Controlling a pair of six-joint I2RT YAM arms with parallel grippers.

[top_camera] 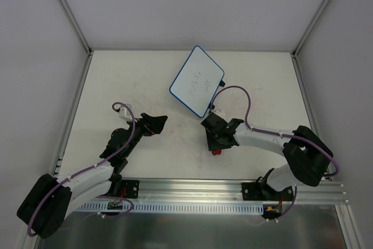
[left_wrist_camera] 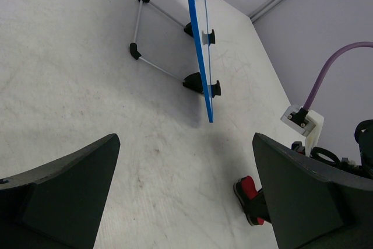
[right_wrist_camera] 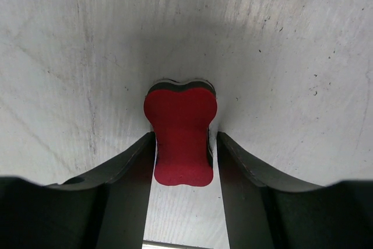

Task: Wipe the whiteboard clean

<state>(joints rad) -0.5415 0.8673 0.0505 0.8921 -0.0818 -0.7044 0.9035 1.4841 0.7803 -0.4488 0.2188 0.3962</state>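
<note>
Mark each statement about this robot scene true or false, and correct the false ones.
1. The whiteboard lies flat. False: it stands tilted on a wire stand.
2. The red eraser sits between the right gripper's fingers. True.
3. The left gripper holds the eraser. False: it is open and empty.
4. The whiteboard bears handwriting. True.
</note>
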